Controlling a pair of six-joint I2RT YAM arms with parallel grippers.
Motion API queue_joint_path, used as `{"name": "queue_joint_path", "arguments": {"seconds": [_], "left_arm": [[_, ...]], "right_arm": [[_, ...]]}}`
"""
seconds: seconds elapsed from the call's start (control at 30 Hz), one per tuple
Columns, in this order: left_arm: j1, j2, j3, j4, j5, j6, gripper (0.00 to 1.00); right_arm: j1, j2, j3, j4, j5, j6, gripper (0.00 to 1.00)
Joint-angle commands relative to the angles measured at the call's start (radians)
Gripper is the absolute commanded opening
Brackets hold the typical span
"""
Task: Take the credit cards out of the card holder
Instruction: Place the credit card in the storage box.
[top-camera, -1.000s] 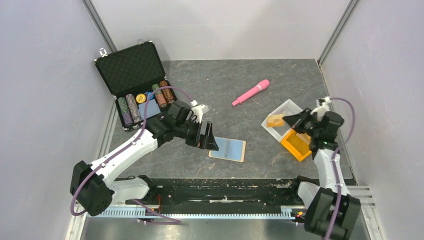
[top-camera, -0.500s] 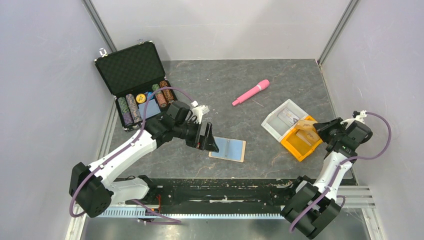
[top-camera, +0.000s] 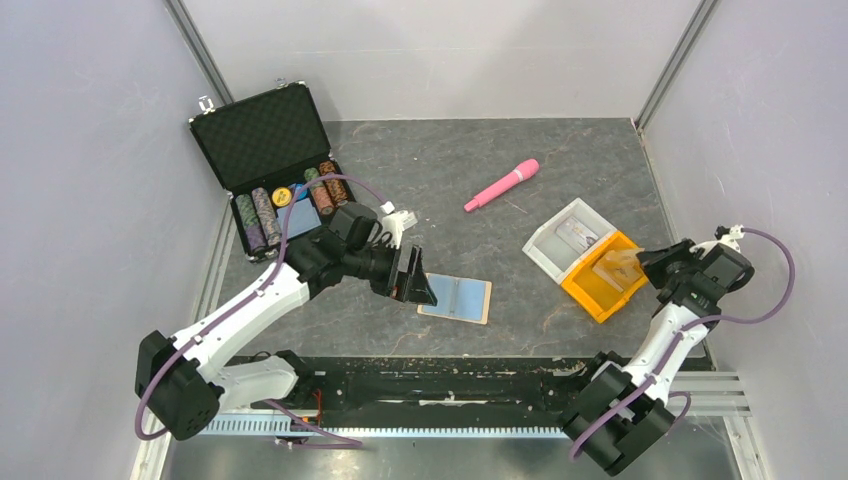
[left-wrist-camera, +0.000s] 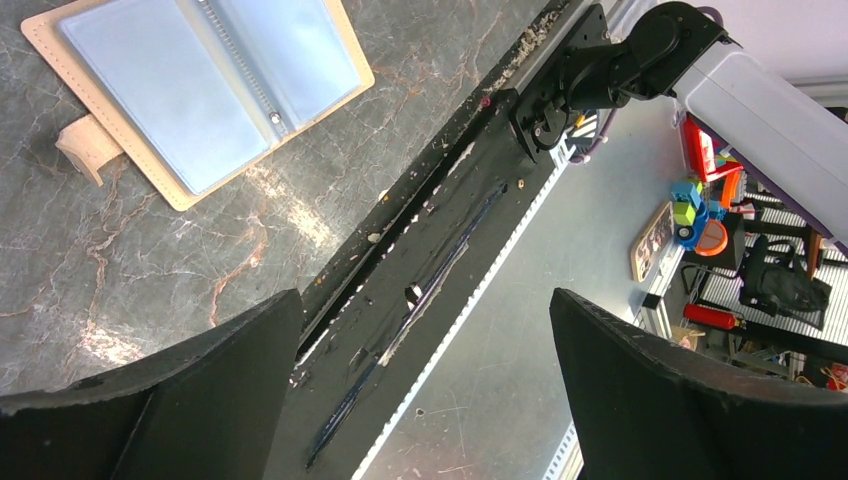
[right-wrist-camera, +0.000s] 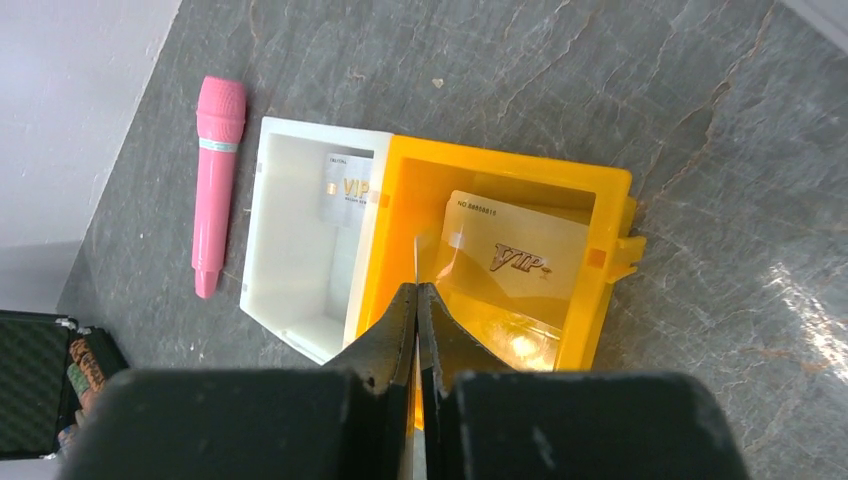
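Now right gripper (right-wrist-camera: 417, 288) pinches credit card (top-camera: 612, 266); left gripper (left-wrist-camera: 422, 305) gapes.

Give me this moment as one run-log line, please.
left gripper: open, by open wallet | right gripper: shut on card, over orange tray

Left pincer (left-wrist-camera: 422, 300) wide, right pincer (right-wrist-camera: 417, 288) closed.

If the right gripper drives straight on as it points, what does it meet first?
Likely the orange tray, near its wall by the white tray; the credit card it pinches leads. Depth unclear.
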Motion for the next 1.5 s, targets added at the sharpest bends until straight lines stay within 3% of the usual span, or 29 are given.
{"name": "queue_joint_path", "arguments": {"seconds": [0.0,1.07,1.47], "left_arm": [[-0.004,-0.036,-0.008,0.018,0.028,0.036,1.0],[-0.004,-0.047,-0.009,0.026,0.035,0.034,1.0],[-0.004,-0.035,-0.009,0.026,0.034,0.033,1.0]], "right_arm": [[-0.007,-0.039,0.062,-0.019,0.048,-0.028,0.0],[-0.008,0.05,-0.155,0.318,0.024,0.087,0.0],[-0.017,0.081,-0.194,0.333,0.067,0.071,0.0]]}}
